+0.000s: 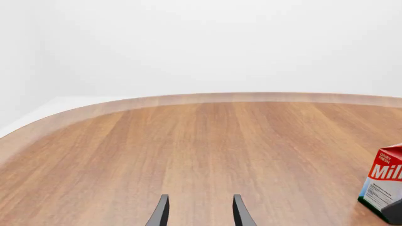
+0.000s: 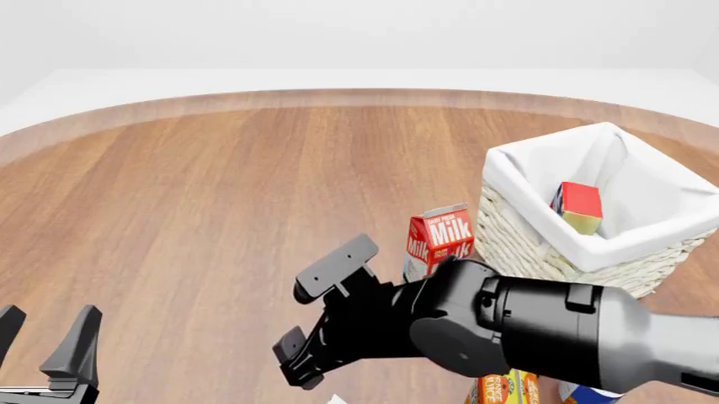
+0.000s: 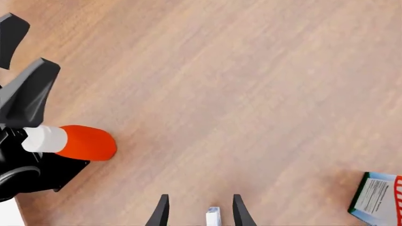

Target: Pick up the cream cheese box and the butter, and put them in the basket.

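The cream-white wicker basket [image 2: 528, 240] with its white liner stands at the right in the front view. A red carton with a tan end, the butter [image 2: 578, 206], leans inside it; its lettering is hidden. My right gripper [image 2: 309, 324] hangs open low over the table, left of the basket. In the right wrist view a small white thing [image 3: 213, 217] shows between the right gripper [image 3: 199, 212] fingers; I cannot tell whether it is the cream cheese box. My left gripper [image 2: 43, 337] is open at the near left, nothing between the left gripper [image 1: 199, 209] fingers.
A red-and-white Milk carton [image 2: 440, 240] stands against the basket's near-left corner, behind my right arm. An orange-yellow carton [image 2: 506, 389] peeks out under that arm. A red bottle with a white cap [image 3: 78, 142] lies beside the left gripper [image 3: 19, 61]. The table's curved far edge [image 2: 337, 97] is well away.
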